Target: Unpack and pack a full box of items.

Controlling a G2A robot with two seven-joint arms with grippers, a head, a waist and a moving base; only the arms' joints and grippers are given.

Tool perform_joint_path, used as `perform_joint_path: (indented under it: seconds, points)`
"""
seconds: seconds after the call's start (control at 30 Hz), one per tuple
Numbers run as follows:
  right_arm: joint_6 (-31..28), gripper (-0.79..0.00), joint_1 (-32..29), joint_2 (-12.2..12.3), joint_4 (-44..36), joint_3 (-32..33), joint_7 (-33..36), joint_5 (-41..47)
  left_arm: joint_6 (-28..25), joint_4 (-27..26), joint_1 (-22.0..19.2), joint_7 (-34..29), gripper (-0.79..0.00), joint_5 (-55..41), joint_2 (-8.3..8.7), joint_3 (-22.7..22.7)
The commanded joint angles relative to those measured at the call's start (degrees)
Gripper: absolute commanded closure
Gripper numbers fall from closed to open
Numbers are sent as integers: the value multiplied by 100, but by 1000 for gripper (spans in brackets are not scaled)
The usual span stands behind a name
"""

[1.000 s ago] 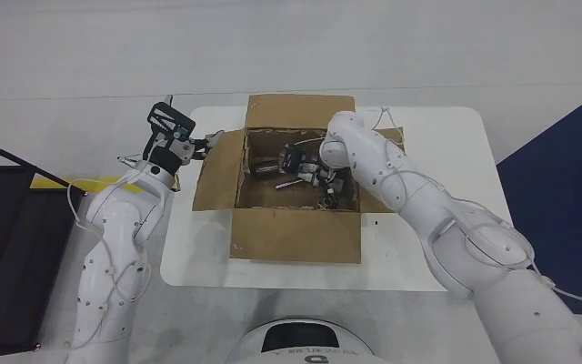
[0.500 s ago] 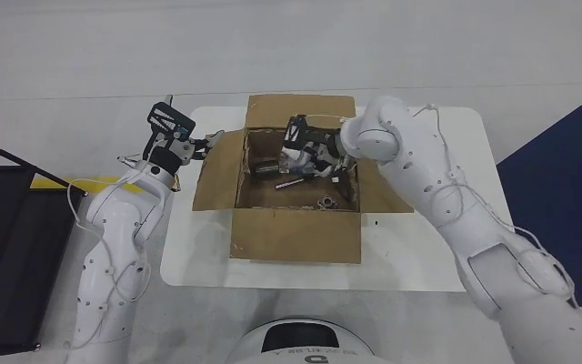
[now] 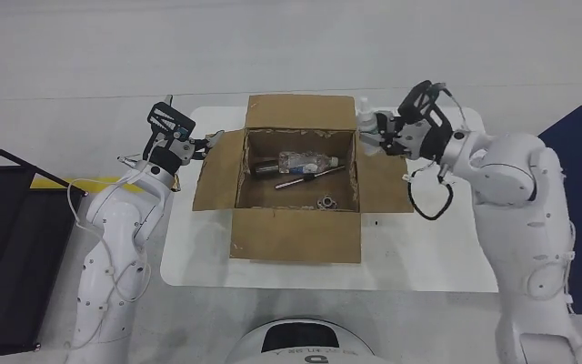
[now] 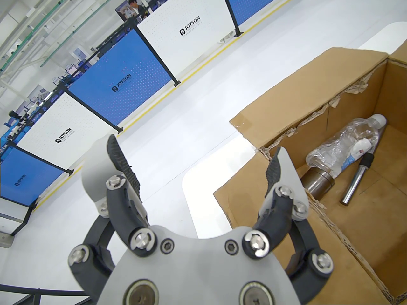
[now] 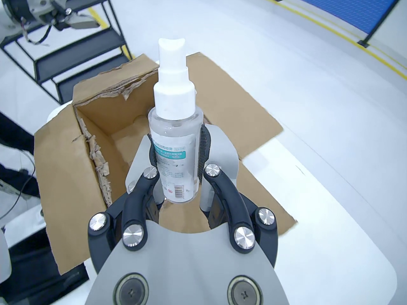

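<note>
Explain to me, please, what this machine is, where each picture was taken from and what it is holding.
This is a two-armed robot at a white table. The wide picture looks down from above its arms; the other two come from a camera on each wrist, showing that arm's own hand. On the table stands an open cardboard box. In it lie a plastic bottle, a metal rod and a metal cylinder. The right hand is shut on a spray bottle, near the box's right edge. The left hand is open and empty, by the left flap.
</note>
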Motion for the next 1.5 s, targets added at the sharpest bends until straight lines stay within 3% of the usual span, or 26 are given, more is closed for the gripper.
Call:
perform_joint_path:
  seconds: [0.0, 0.1, 0.3, 0.4, 0.8, 0.97, 1.2, 1.3, 1.47]
  points:
    - [-111, 0, -451, 46, 98, 605, -312, 175, 0, 0, 0, 0, -785, 0, 0, -2]
    - [-36, 0, -917, 84, 317, 1137, -640, 321, 0, 0, 0, 0, -785, 0, 0, -2]
    - [283, 0, -1463, 106, 840, 1592, -1082, 585, 0, 0, 0, 0, -785, 0, 0, -2]
    - [757, 0, -1457, 92, 1097, 1532, -1036, 1007, 0, 0, 0, 0, -785, 0, 0, -2]
    - [785, 0, -1454, 92, 1092, 1544, -1087, 984, 0, 0, 0, 0, -785, 0, 0, -2]
    - [989, 0, -1649, 39, 1137, 1470, -2340, 225, 0, 0, 0, 0, -785, 0, 0, -2]
    - [812, 0, -1516, -1, 2116, 1284, -3564, -345, 0, 0, 0, 0, -785, 0, 0, -2]
    - [1195, 0, -1408, -48, 2608, 1189, -4651, -912, 0, 0, 0, 0, -785, 0, 0, -2]
    - [1630, 0, -1171, -115, 3362, 892, -5517, -1442, 0, 0, 0, 0, -785, 0, 0, -2]
